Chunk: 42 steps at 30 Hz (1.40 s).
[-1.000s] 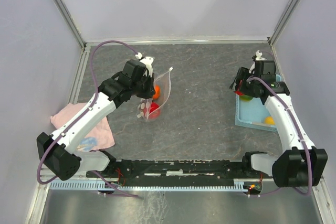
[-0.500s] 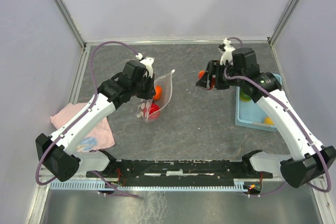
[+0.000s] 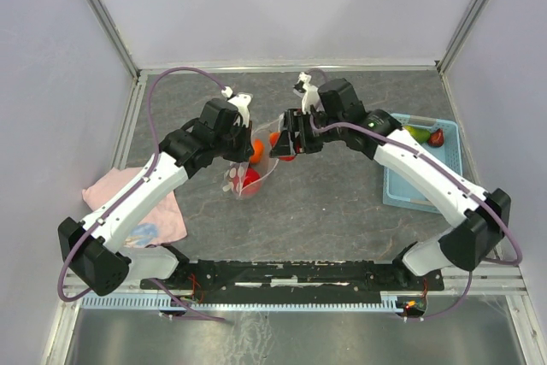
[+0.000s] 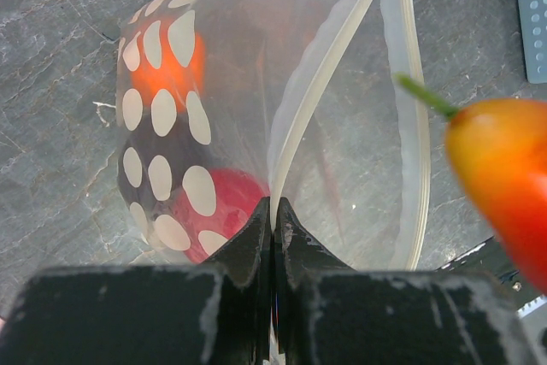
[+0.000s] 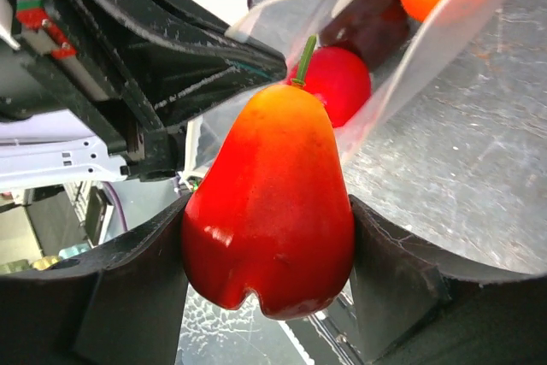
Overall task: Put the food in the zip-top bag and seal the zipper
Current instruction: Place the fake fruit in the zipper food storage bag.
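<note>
The clear zip-top bag (image 3: 261, 156) with white spots stands open mid-table. My left gripper (image 4: 273, 211) is shut on its whitish zipper (image 4: 329, 66) strip and holds the mouth up. Inside lie an orange fruit (image 4: 171, 66), a red fruit (image 4: 226, 203) and a dark maroon one (image 5: 372, 23). My right gripper (image 5: 269, 211) is shut on a red-orange pear-shaped fruit (image 5: 273, 160) with a green stem. It holds the fruit just at the bag's open mouth (image 3: 286, 144), stem toward the opening.
A light-blue basket (image 3: 410, 185) at the right holds a green fruit (image 3: 416, 132) and a maroon one (image 3: 436, 137). A pink cloth (image 3: 141, 203) lies at the left beside my left arm. Metal frame rails border the table.
My right arm has swung left from the basket to the bag's mouth, carrying the red-orange fruit. The left arm and the bag have not moved.
</note>
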### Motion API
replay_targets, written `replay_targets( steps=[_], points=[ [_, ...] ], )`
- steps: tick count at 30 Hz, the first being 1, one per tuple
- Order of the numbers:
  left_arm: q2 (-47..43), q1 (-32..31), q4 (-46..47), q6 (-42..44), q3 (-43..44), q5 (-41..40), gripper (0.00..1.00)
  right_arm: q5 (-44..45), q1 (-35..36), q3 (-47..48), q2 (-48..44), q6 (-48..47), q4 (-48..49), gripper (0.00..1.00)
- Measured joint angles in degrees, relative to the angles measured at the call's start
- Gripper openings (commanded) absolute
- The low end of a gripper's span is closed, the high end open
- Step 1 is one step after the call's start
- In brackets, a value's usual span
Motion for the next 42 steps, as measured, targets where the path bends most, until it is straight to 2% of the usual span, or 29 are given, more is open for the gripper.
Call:
replay_targets(
  steps=[13,24,36,42],
  points=[
    [-0.02,-0.15,0.02,0.00,-0.02,0.90,0.03,-5.44,0.74,0.50,9.75,6.88,7.76,0.48],
    [-0.63,-0.52,0.42,0.00,-0.22,2.03,0.03,4.81,0.74,0.59,12.17,9.66,9.46,0.53],
    [-0.63,-0.52,0.63,0.00,-0.28,4.04,0.03,9.81,3.72,-0.37,17.70,4.04,17.86,0.55],
    [-0.68,-0.52,0.09,0.00,-0.66,3.98,0.03,8.26,4.02,-4.26,17.97,1.05,24.26,0.67]
  ],
)
